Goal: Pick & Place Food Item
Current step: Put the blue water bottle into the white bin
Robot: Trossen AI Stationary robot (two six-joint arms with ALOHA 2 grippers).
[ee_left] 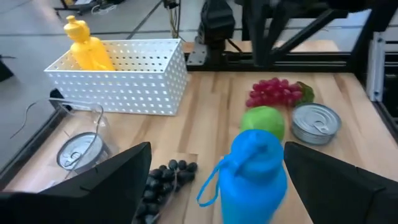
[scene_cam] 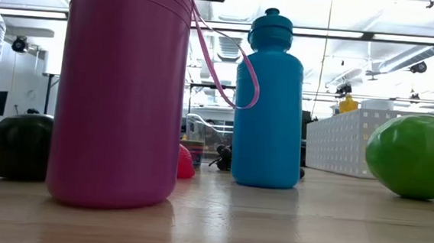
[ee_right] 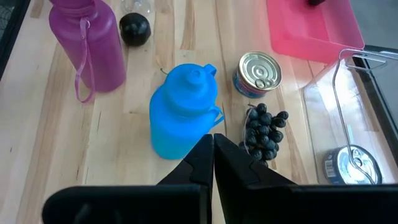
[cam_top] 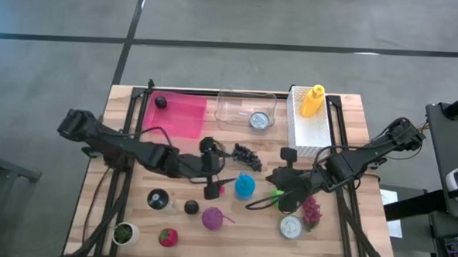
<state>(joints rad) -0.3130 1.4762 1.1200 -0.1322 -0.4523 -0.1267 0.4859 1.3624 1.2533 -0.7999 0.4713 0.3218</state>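
Food lies scattered on the wooden table: black grapes (cam_top: 247,153) (ee_left: 165,177), a green apple (cam_top: 277,196) (ee_left: 263,118), red grapes (cam_top: 312,212) (ee_left: 273,91), a dark plum (cam_top: 191,207) and a strawberry (cam_top: 168,237). A dark fruit (cam_top: 160,102) rests on the pink tray (cam_top: 179,118) at the far left. My left gripper (cam_top: 213,188) (ee_left: 217,149) hangs open above the table beside the blue bottle (cam_top: 244,186), holding nothing. My right gripper (cam_top: 271,178) (ee_right: 212,142) is shut and empty, hovering near the apple.
A magenta bottle (cam_top: 212,218) stands near the front. There is a clear bin (cam_top: 245,110) with a can inside, a white basket (cam_top: 311,120) holding a yellow bottle (cam_top: 313,100), a can (cam_top: 290,226) by the red grapes, another can (ee_right: 260,73), and a white cup (cam_top: 124,232).
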